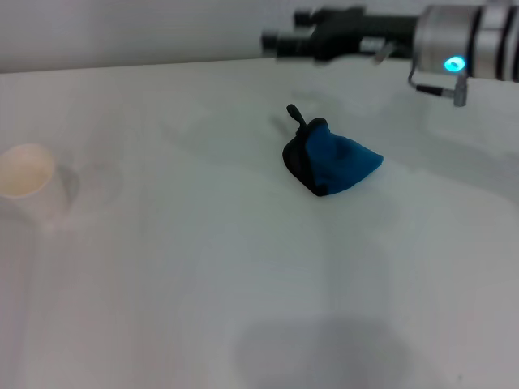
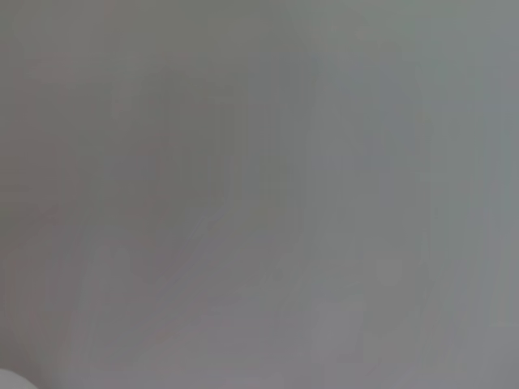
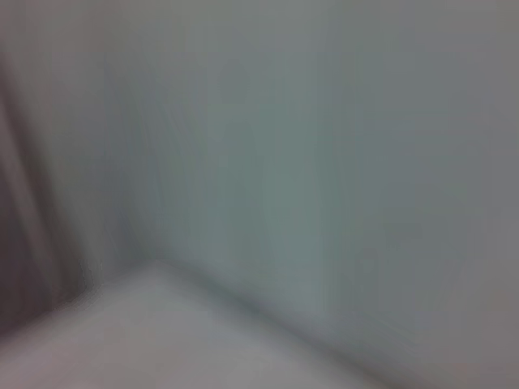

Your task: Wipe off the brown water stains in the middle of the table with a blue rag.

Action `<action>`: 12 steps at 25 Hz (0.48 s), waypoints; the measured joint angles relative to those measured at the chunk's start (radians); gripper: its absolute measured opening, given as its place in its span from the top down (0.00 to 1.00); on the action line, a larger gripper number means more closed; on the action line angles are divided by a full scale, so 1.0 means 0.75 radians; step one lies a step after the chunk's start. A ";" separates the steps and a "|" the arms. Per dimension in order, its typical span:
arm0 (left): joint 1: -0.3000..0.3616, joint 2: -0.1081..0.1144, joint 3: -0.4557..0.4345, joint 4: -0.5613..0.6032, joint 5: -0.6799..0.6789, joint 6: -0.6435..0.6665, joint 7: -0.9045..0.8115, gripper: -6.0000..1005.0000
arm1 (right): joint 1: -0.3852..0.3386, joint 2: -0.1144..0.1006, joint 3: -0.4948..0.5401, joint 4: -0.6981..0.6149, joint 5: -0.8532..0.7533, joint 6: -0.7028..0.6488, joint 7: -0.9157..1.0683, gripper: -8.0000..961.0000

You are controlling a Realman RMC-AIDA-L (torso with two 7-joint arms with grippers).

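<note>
The blue rag (image 1: 334, 164) lies crumpled in a heap on the white table (image 1: 203, 267), a little right of the middle, with its black edging and loop toward the far left. My right gripper (image 1: 276, 42) hangs in the air beyond the rag, near the table's far edge, pointing left and apart from the cloth. No brown water stains show on the table in the head view. My left gripper is out of view. The left wrist view shows little but a plain grey surface, the right one a blurred edge where the table meets the wall.
A white paper cup (image 1: 28, 180) stands at the table's left side. A wide grey shadow (image 1: 320, 352) lies on the near part of the table.
</note>
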 joint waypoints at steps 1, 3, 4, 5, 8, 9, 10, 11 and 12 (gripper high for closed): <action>0.000 0.000 0.000 0.000 0.000 0.000 0.000 0.11 | -0.031 0.000 0.004 0.034 0.151 0.004 -0.091 0.13; 0.000 -0.002 0.000 -0.008 0.000 0.000 0.002 0.11 | -0.072 0.000 0.004 0.133 0.460 -0.004 -0.303 0.13; 0.000 -0.003 0.000 -0.011 0.001 0.000 0.003 0.11 | -0.091 0.001 0.004 0.202 0.651 -0.015 -0.446 0.13; 0.000 -0.003 0.001 -0.012 0.001 0.000 0.004 0.11 | -0.098 0.003 0.002 0.268 0.788 -0.029 -0.569 0.13; 0.000 -0.004 0.005 -0.012 0.006 0.000 0.007 0.11 | -0.102 0.004 0.003 0.491 1.173 -0.101 -0.976 0.13; 0.000 -0.004 0.008 -0.013 0.008 0.000 0.008 0.11 | -0.099 0.004 0.004 0.559 1.279 -0.132 -1.107 0.13; 0.000 -0.004 0.010 -0.013 0.009 0.000 0.009 0.11 | -0.097 0.004 0.004 0.623 1.363 -0.163 -1.235 0.13; 0.000 -0.003 0.011 -0.013 0.010 0.001 0.010 0.11 | -0.097 0.004 0.004 0.676 1.444 -0.193 -1.378 0.13; 0.000 -0.003 0.011 -0.013 0.011 0.001 0.011 0.11 | -0.098 0.005 0.004 0.712 1.489 -0.209 -1.468 0.13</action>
